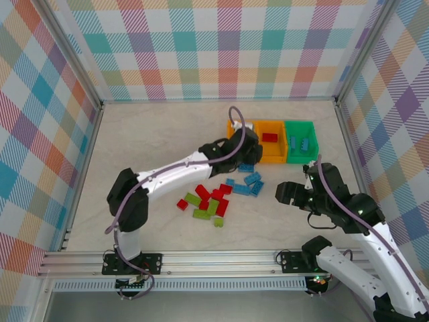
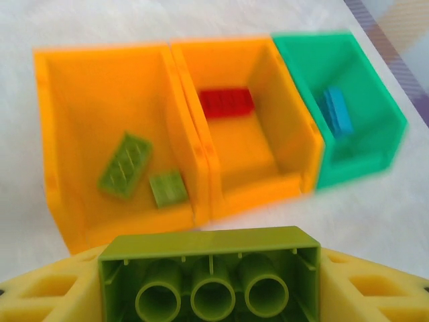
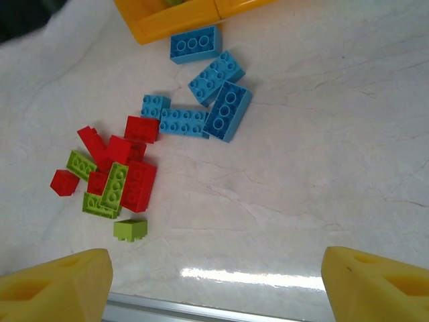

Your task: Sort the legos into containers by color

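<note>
My left gripper [image 2: 211, 282] is shut on a lime green lego [image 2: 209, 272], held underside up just short of the left orange bin [image 2: 50, 154], which holds two green legos [image 2: 125, 164]. A red lego [image 2: 226, 103] lies in the middle orange bin [image 2: 295, 164], and two blue ones [image 2: 335, 111] in the green bin [image 2: 382, 131]. In the top view the left gripper [image 1: 242, 142] hangs at the bins' left end. My right gripper [image 3: 214, 282] stands open over bare table, right of the loose pile of red, green [image 3: 114, 188] and blue legos [image 3: 201, 114].
The enclosure's metal rail [image 3: 167, 310] runs along the near edge under the right gripper. Checked walls [image 1: 214, 47] close in the table on three sides. Bare table lies right of the blue legos and in front of the bins.
</note>
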{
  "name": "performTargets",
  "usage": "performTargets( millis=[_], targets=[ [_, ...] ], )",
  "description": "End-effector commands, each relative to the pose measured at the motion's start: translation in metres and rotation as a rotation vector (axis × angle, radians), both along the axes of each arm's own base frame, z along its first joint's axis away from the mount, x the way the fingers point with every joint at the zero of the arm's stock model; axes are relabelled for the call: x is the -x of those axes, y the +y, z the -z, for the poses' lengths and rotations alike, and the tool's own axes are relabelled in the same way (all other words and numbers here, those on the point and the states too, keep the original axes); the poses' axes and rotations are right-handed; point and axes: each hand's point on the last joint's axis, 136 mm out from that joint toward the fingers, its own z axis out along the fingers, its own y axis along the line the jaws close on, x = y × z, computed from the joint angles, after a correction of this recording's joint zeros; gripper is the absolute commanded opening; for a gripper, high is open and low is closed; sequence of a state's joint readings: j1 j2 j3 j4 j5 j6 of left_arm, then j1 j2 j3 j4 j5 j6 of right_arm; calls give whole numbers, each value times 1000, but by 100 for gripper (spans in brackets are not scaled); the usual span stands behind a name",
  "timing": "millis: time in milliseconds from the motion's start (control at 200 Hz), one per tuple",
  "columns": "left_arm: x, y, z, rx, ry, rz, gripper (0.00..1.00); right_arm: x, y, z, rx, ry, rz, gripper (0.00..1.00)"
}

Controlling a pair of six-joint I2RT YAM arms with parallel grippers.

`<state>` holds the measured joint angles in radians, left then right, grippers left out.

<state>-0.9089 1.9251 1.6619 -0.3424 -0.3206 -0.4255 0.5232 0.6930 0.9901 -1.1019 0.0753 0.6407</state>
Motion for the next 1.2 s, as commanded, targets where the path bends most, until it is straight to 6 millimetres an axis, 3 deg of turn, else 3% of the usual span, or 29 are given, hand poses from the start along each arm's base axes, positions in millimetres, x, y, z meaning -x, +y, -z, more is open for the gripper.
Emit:
performTargets(
  millis=[0, 140, 270, 420, 610, 705, 785, 950, 1080, 1195],
  targets=[
    [-50, 2, 36, -85, -11, -21, 54, -7, 4, -2, -26, -29, 14, 82],
    [-89, -4, 39, -53, 4, -30, 56, -4, 2, 0, -41, -35, 29, 83],
    [-104, -7, 39, -46, 14, -35, 68, -3, 1, 2, -38, -27, 31, 83],
    [-103, -11, 20, -9, 8, -21, 81, -6, 3, 2, -37, -25, 27, 84],
    [-85, -2, -28, 60, -39, 8, 80, -15, 10, 4, -32, -14, 15, 84],
    [-58, 7, -66, 119, -93, 68, 78, -21, 16, 9, -31, 1, 7, 84],
    [-24, 15, -107, 174, -189, 171, 77, -29, 23, 14, -36, 14, -2, 84],
    [63, 47, -145, 60, -383, 405, 78, -50, 41, 33, -47, 51, -13, 84],
    [126, 80, -152, -68, -496, 577, 81, -67, 48, 62, -12, 119, 22, 82],
    [183, 106, -128, -158, -525, 822, 89, -80, 53, 90, 13, 173, 56, 80]
  ],
)
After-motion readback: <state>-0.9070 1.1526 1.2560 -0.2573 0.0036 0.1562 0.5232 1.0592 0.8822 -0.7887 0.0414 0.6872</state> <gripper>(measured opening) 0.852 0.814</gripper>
